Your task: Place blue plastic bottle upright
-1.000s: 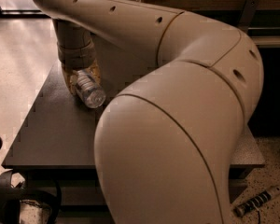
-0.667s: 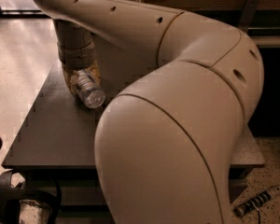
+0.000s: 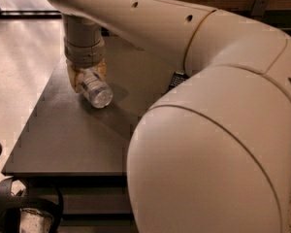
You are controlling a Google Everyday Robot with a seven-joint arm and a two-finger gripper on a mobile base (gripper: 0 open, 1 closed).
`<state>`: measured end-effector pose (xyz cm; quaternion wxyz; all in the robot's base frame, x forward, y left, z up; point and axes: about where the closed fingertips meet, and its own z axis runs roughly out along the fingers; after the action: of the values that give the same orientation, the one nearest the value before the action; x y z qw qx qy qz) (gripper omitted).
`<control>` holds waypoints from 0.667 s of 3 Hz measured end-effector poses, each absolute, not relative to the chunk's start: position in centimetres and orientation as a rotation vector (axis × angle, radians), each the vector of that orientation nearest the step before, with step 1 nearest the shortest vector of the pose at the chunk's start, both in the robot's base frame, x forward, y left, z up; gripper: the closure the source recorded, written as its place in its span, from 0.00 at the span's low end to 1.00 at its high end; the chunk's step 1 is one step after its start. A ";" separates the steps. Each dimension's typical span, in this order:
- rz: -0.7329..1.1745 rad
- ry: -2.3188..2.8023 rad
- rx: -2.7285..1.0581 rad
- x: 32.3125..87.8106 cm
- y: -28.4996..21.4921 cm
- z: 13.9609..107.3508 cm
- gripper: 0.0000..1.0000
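A clear ribbed plastic bottle, the blue plastic bottle (image 3: 95, 90), lies tilted at the left part of the dark table (image 3: 63, 140), its round bottom end pointing toward the camera. My gripper (image 3: 86, 76) comes down from above on its upper part, a tan finger on each side of it. The bottle's cap is hidden behind the gripper. The bottle's lower end rests at or just above the tabletop.
My large cream arm (image 3: 208, 130) fills the right half of the view and hides most of the table. A small dark object (image 3: 177, 79) peeks out beside the arm. Pale floor (image 3: 19, 62) lies left; dark gear (image 3: 19, 212) sits at bottom left.
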<state>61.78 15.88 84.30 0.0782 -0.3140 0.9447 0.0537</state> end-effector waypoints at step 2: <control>0.339 2.327 -1.161 62.0 14.3 93.8 1.00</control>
<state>62.03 14.27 93.75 0.2568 -0.4277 0.8576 0.1248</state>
